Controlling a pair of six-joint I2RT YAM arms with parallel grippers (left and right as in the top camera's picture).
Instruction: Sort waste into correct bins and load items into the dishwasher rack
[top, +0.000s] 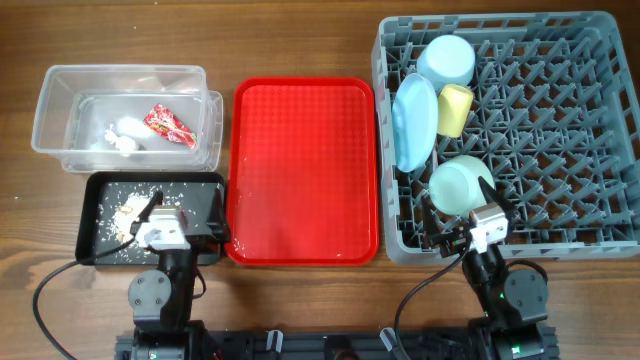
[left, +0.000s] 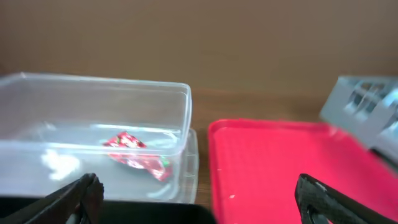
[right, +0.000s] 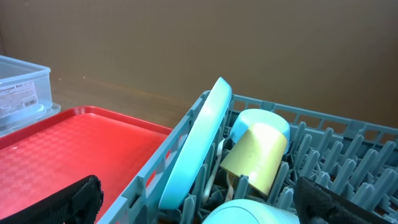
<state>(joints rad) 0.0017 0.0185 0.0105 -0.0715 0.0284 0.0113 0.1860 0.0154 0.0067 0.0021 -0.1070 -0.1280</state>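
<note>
The red snack wrapper (top: 169, 124) and white tissue bits (top: 124, 134) lie in the clear tub (top: 60, 80); the wrapper also shows in the left wrist view (left: 138, 155). Brownish scraps (top: 128, 212) lie in the black tray (top: 95, 190). In the grey rack (top: 600, 60) stand the light blue plate (top: 413, 122), small blue bowl (top: 446, 60), yellow cup (top: 455, 109) and pale green bowl (top: 459, 184). White cutlery (right: 217, 163) shows behind the plate. My left gripper (left: 198, 199) is open and empty over the black tray. My right gripper (right: 205, 202) is open and empty above the rack's front left corner.
A red tray (top: 303, 170) lies between the bins and the rack, with only a few crumbs on it. The rack's right half holds only pegs. The wooden table edge runs along the front by the arm bases.
</note>
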